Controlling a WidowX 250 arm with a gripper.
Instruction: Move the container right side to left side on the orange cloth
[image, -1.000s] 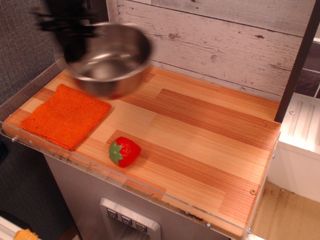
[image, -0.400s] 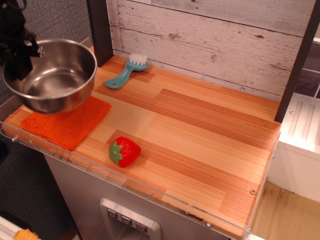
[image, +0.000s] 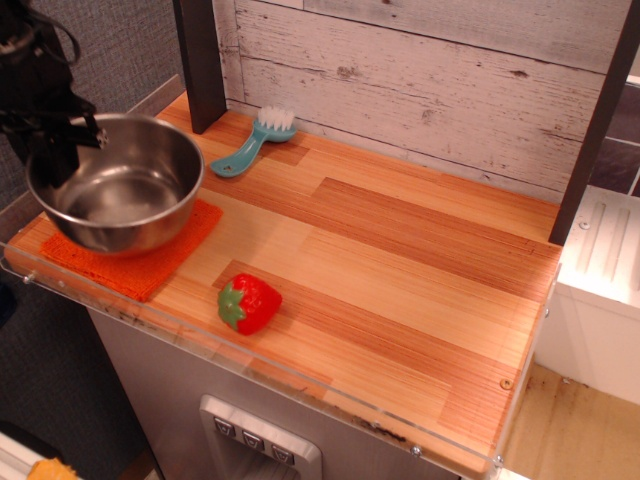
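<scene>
At the far left, a black gripper (image: 52, 135) reaches down from the upper left corner and is pinched onto the left rim of the container (image: 118, 183), a large shiny stainless-steel bowl with a rolled rim. The container stands upright and level over the orange cloth (image: 135, 262), a flat, textured square that lies on the near left part of a wooden table (image: 400, 270). The bowl covers most of the cloth, so that only the cloth's near edge and its right corner show from under it; whether the bowl's base fully rests on the cloth or hangs just above it cannot be told. A clear plastic guard runs along the near edge of the table. To the right of the bowl and farther back, a small teal brush (image: 252, 143) with white bristles lies flat on the wood, its bristle head pointing toward the whitewashed plank wall behind, just beside a dark upright post (image: 200, 62). Nearer the front edge, right of the cloth and apart from it, a red toy strawberry (image: 249, 303) with a green leafy cap lies on its side. The right half of the table shows only striped light and reddish wood.
</scene>
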